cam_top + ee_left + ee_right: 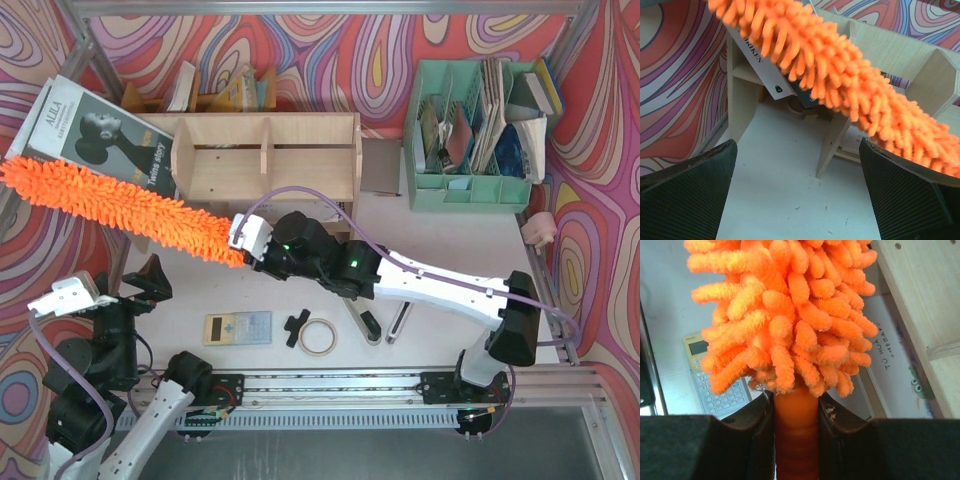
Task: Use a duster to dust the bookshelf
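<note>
Step in hand: grasp done, by my reading; the duster point(120, 205) was up off the table and brought to the shelf's left front, so the wiping itself looked about to start or barely started.
Right gripper point(796, 412): fingers closed tight on the smooth orange handle just below the fluff. Nothing else was in them.
Left gripper point(797, 185): fingers spread wide and holding nothing, high near the table's left front corner and aimed at the shelf's left leg.
Duster position: the fluffy head ran up and to the left from the right gripper, crossing in front of the left compartment and over the magazine point(100, 125) that leaned at the shelf's left end. Its tip reached past that end.
Bookshelf point(265, 150): stood at the back of the table with two compartments and a bare top board.
Contact: could not tell whether fluff was touching wood — from the left wrist it passed close in front of the upper edge.
Next move calls for: swinging the head rightward and laying it flat along the top board, then drawing it the shelf's length. The wrist would need turning so fluff — not handle — meets the wood.
Watch: the leaning magazine, easily nudged.
Table front: calculator point(237, 327) and tape roll point(318, 337), well apart from the work.
</note>
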